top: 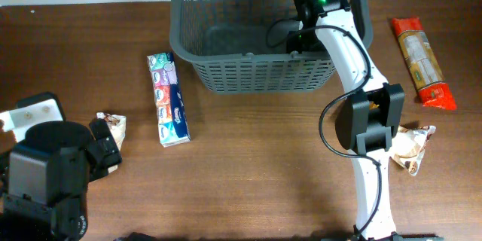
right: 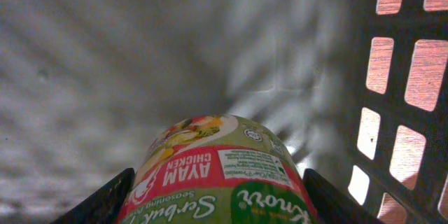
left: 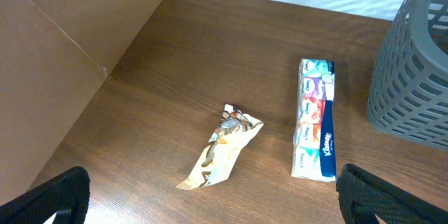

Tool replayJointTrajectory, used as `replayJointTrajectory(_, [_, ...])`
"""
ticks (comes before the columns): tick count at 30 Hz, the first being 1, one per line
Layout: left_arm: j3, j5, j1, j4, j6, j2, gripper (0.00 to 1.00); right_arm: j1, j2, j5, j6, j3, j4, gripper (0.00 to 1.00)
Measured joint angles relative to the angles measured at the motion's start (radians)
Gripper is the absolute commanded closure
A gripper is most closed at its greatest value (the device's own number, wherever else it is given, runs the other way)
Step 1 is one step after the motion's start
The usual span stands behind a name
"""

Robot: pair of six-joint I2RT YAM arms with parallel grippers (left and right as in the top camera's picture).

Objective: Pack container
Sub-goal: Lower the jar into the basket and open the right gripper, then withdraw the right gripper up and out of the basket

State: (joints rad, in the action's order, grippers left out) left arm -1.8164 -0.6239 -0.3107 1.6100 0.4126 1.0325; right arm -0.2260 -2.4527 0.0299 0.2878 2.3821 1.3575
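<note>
The dark grey lattice basket (top: 256, 75) stands at the back middle of the table. My right gripper (top: 303, 39) reaches down inside it at its right end. In the right wrist view the gripper (right: 217, 206) is shut on a green and red Knorr chicken seasoning packet (right: 210, 164), held just above the basket's floor next to the slotted wall (right: 367, 77). My left gripper (top: 105, 147) is open and empty at the front left; in its wrist view its fingers (left: 217, 203) are spread wide above the table.
A Kleenex tissue pack (top: 169, 99) (left: 315, 119) lies left of the basket (left: 413, 63). A beige snack wrapper (top: 113, 124) (left: 224, 147) lies near the left gripper. A red-orange packet (top: 422, 60) and another beige wrapper (top: 410, 147) lie at the right. The white thing far left is part of my left arm.
</note>
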Motion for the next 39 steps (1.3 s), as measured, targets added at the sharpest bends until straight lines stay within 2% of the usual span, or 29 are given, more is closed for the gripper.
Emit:
replayJointTrajectory(2, [0.000, 0.000, 0.000, 0.000, 0.000, 0.000, 0.00, 0.000, 0.000, 0.000, 0.001, 0.000, 0.000, 0.64])
replayJointTrajectory(9, [0.000, 0.000, 0.000, 0.000, 0.000, 0.000, 0.01, 0.000, 0.000, 0.000, 0.001, 0.000, 0.000, 0.48])
replayJointTrajectory(11, [0.000, 0.000, 0.000, 0.000, 0.000, 0.000, 0.00, 0.000, 0.000, 0.000, 0.000, 0.000, 0.000, 0.38])
replayJointTrajectory(13, [0.000, 0.000, 0.000, 0.000, 0.000, 0.000, 0.00, 0.000, 0.000, 0.000, 0.000, 0.000, 0.000, 0.35])
replayJointTrajectory(15, [0.000, 0.000, 0.000, 0.000, 0.000, 0.000, 0.00, 0.000, 0.000, 0.000, 0.004, 0.000, 0.000, 0.24])
replayJointTrajectory(17, [0.000, 0.000, 0.000, 0.000, 0.000, 0.000, 0.00, 0.000, 0.000, 0.000, 0.010, 0.000, -0.002, 0.05])
replayJointTrajectory(18, [0.000, 0.000, 0.000, 0.000, 0.000, 0.000, 0.00, 0.000, 0.000, 0.001, 0.009, 0.000, -0.002, 0.01])
replayJointTrajectory(32, [0.000, 0.000, 0.000, 0.000, 0.000, 0.000, 0.01, 0.000, -0.003, 0.004, -0.023, 0.031, -0.015, 0.01])
replayJointTrajectory(39, [0.000, 0.000, 0.000, 0.000, 0.000, 0.000, 0.00, 0.000, -0.005, 0.005, -0.079, 0.345, 0.066, 0.01])
